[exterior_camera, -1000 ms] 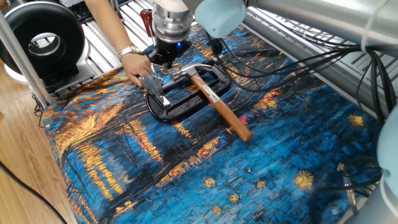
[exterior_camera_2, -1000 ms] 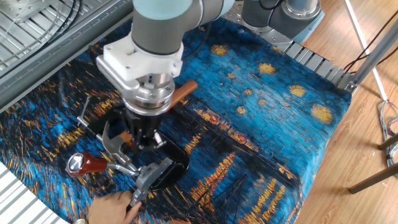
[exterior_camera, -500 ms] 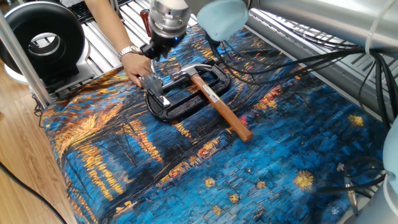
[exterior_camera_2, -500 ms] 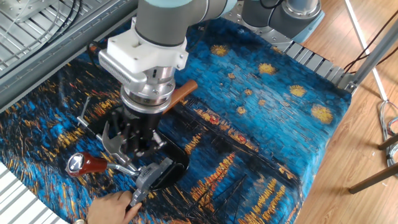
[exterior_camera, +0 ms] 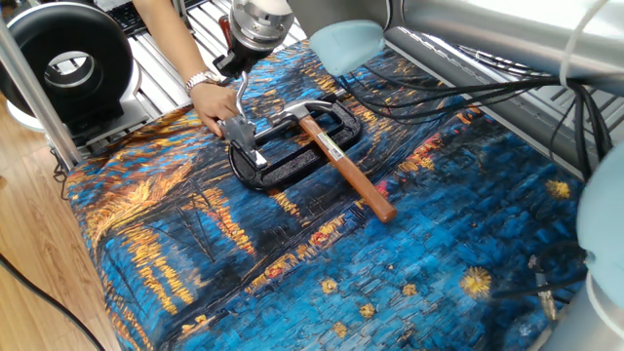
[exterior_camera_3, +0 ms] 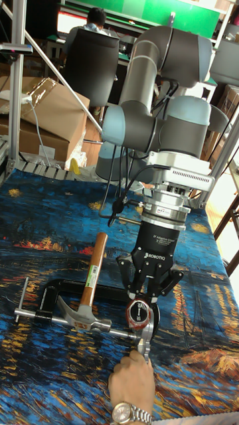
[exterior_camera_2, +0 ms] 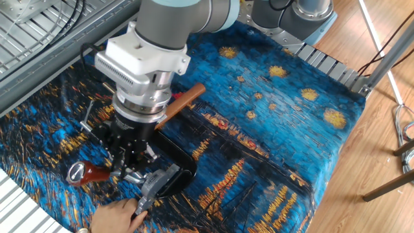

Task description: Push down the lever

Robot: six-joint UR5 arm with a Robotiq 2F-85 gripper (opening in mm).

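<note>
Here, gripper (exterior_camera_3: 149, 292) poised at lever (exterior_camera_3: 139, 313), jaws partly open, holding nothing. Red-tipped lever raised beside hammer (exterior_camera_3: 91, 279), bracket steadied by a hand (exterior_camera_3: 132, 382). Next, apparently: straight downward press on red tip.

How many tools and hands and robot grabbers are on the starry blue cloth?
Hammer: 1
Black clamp: 1
Lever: 1
Person's hand: 1
Gripper: 1
Total: 5
</note>
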